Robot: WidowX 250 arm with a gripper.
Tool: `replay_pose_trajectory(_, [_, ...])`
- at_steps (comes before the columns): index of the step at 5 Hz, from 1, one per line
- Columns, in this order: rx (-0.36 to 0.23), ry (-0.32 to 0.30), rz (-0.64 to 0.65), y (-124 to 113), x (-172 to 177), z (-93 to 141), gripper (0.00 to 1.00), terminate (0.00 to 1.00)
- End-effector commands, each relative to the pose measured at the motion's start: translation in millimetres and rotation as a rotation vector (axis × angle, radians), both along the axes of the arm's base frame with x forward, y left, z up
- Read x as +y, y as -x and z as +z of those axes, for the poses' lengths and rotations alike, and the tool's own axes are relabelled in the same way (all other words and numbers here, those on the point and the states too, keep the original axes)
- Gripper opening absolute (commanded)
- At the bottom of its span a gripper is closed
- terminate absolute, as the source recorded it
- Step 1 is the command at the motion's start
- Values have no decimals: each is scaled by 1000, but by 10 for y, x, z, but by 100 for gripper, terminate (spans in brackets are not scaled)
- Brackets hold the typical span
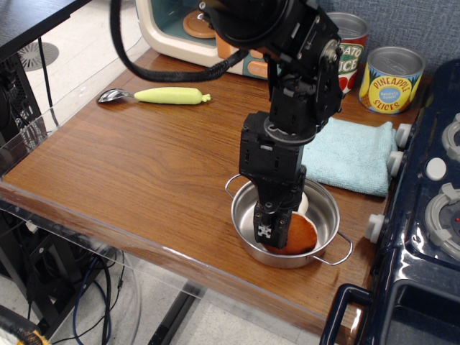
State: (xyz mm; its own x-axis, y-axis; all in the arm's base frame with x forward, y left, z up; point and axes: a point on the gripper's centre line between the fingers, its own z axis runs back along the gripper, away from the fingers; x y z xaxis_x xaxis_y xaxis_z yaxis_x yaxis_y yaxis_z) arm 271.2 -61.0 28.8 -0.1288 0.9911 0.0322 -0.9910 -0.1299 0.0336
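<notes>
On the wooden bench, between a toy stove and a spoon, the gripper dips into the steel pot against the brown mushroom, jaws too hidden to judge, blue towel behind.
</notes>
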Motion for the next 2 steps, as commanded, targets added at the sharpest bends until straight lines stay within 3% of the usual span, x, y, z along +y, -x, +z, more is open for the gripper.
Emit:
replay_pose_trajectory(1, [-53,-3,4,-39,17,103,0,0])
replay_pose_trajectory(2, [-62,12,41,-7,72,259,0,0])
